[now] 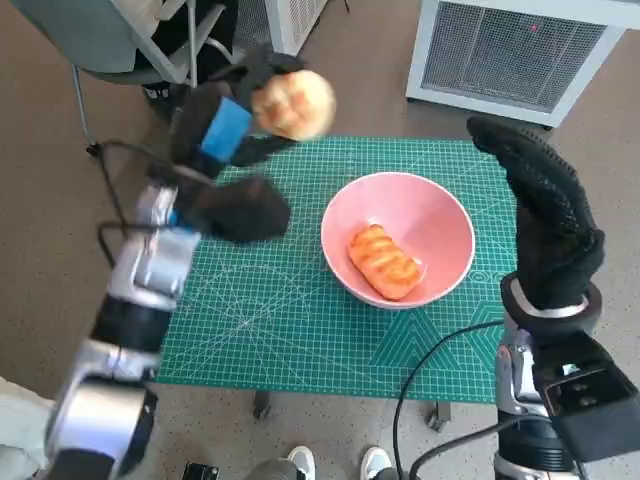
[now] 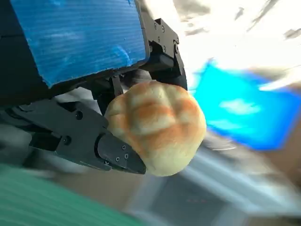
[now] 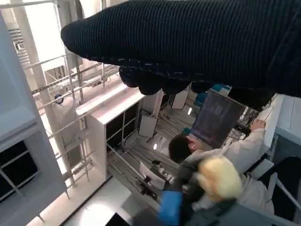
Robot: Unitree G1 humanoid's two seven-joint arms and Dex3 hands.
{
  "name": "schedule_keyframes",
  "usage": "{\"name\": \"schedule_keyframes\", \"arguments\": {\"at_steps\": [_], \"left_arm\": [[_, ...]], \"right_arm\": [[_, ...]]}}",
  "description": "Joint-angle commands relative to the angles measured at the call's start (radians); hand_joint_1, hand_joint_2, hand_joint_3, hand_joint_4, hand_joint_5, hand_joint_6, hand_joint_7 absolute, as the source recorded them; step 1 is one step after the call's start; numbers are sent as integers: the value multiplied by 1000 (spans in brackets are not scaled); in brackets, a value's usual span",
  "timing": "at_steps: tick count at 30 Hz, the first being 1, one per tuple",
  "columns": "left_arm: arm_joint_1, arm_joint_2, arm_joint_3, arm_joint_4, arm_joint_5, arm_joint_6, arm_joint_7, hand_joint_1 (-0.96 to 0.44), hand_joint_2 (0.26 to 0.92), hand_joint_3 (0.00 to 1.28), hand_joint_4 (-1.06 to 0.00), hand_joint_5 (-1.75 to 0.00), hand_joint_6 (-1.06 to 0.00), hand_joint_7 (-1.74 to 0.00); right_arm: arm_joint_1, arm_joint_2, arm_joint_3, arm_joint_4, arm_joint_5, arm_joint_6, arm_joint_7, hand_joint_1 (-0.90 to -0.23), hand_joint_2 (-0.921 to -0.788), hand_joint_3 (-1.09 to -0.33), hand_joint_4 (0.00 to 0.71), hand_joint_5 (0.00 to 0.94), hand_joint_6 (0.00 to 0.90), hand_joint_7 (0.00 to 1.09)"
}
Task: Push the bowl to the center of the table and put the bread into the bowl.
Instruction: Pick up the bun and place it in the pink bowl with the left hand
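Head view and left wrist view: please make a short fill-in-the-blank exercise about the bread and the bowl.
1. The left hand holds a round bun ____ the table.
2. The bowl is ____ in colour.
3. One bread already lies ____ the bowl.
4. The right hand holds ____.

Missing words: above; pink; in; nothing

Gloved right hand (image 3: 197, 47) up top; left hand (image 3: 181, 205) w/ bread (image 3: 219, 179), person (image 3: 225, 155) behind
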Motion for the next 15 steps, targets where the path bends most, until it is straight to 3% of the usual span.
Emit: {"name": "schedule_keyframes", "arguments": {"at_steps": [1,15], "left_arm": [[57,-11,-20,-56,-25,-90,-51,1,920,19,-758,-1063,-665,-1152],[100,-72,-152,-60,78,-164,-136,0,920,52,-685,-1231,-673,-1053]], "right_arm": [[7,0,1,21,-7,-5,-4,-534,-921,-740,297,0,13,680],[6,-15,1,13,12,6,11,-533,-921,-740,296,0,7,689]]}}
